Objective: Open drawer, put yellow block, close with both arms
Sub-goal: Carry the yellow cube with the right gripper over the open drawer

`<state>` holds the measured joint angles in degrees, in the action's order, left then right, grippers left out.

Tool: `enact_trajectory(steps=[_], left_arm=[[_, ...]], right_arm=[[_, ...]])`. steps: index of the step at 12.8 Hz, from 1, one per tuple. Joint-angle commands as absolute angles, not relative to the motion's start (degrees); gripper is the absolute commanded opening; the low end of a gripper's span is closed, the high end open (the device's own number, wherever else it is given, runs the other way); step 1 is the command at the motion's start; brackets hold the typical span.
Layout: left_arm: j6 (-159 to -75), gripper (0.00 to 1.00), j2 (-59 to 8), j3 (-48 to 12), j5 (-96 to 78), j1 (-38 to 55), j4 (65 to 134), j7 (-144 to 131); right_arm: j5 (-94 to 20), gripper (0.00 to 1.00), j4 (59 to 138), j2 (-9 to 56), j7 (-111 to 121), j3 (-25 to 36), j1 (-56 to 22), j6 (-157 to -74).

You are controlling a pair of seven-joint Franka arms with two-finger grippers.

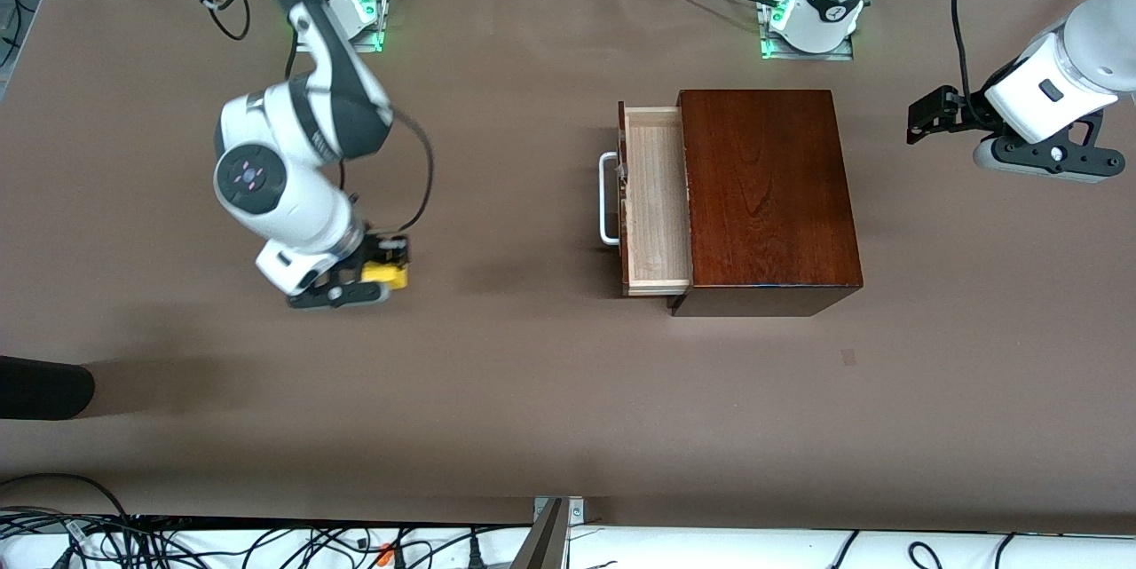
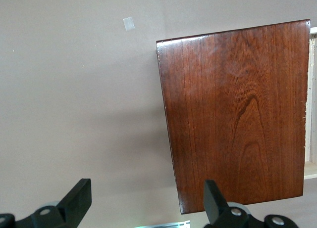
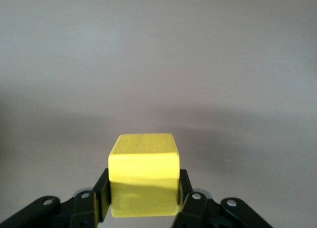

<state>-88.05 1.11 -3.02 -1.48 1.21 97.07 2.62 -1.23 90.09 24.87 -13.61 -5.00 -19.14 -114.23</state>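
Note:
The yellow block (image 1: 390, 274) is a small bright cube clamped between the black fingers of my right gripper (image 1: 383, 265), high over the table toward the right arm's end. In the right wrist view the block (image 3: 143, 176) fills the gap of the right gripper (image 3: 143, 194). The drawer (image 1: 658, 201) stands pulled out of the mahogany box (image 1: 768, 196), its pale tray bare and its white handle (image 1: 608, 199) pointing toward the right arm. My left gripper (image 1: 921, 118) waits open in the air beside the box, toward the left arm's end. The left wrist view shows the left gripper (image 2: 146, 203) holding nothing and the box top (image 2: 237, 114).
A dark rounded object (image 1: 40, 387) pokes in at the table edge at the right arm's end, nearer the front camera. A small pale patch (image 1: 848, 357) marks the table nearer the camera than the box. Cables (image 1: 266, 542) run along the front edge.

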Motion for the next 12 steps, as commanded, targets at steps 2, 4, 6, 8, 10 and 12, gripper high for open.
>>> enact_trajectory(steps=[2,4,6,8,10,12], left_arm=[[-86.75,1.0,0.44,-2.99,-1.93,1.41,95.36,2.02],[-86.75,1.0,0.53,-2.99,-1.93,1.41,95.36,2.02],[-86.75,1.0,0.44,-2.9,-1.93,1.41,95.36,2.11],[-86.75,1.0,0.44,-2.9,-1.93,1.32,95.36,2.11],[-86.75,1.0,0.44,-2.9,-1.93,1.32,95.36,2.11],[-86.75,1.0,0.44,-2.9,-1.93,1.32,95.36,2.11]], right_arm=[[2.44,0.14,83.94,25.66,-13.1,-13.52,-22.91,-110.13],[7.71,0.14,79.83,26.8,-12.92,-13.54,-30.9,-110.13],[10.01,0.14,75.08,29.52,-12.13,-13.71,-36.36,-110.13],[11.42,0.15,70.25,32.41,-9.24,-13.62,-41.9,-110.21],[13.87,0.15,65.24,35.66,-4.86,-13.62,-45.6,-110.3],[15.37,0.15,62.24,38.05,0.41,-13.54,-47.89,-110.74]])
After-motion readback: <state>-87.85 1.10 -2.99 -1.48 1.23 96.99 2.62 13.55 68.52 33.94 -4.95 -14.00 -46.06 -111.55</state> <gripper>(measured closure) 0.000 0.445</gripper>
